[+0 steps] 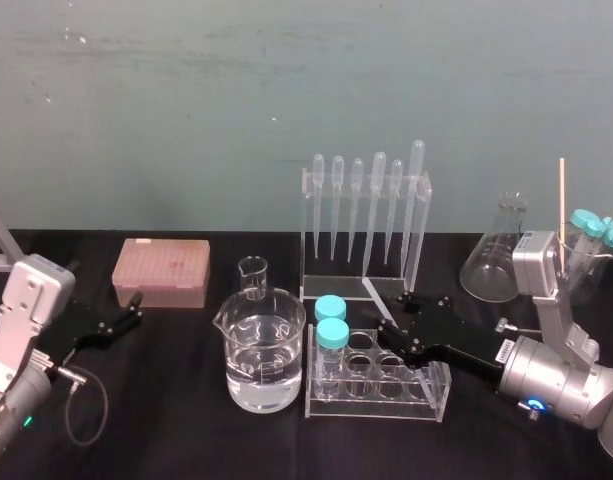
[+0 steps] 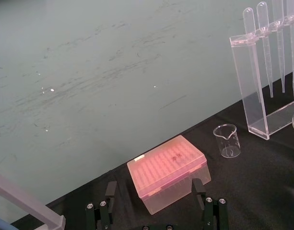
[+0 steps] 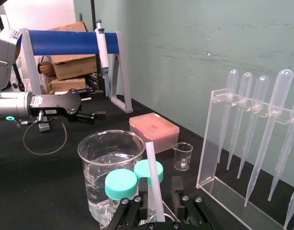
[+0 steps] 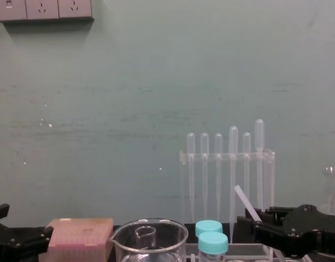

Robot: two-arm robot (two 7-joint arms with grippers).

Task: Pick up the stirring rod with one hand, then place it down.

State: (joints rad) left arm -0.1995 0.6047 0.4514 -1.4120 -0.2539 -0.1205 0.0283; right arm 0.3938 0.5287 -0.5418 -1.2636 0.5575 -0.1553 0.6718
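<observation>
Just starting, seemingly: right gripper closing on stirring rod; rod tilted, just in front of pipette rack. Remaining: grip rod, lift, lower, release. Left gripper parked left beside pink box, fingers spread.

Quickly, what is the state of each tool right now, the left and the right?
The left tool: open, holding nothing.
The right tool: closing on the stirring rod.
</observation>
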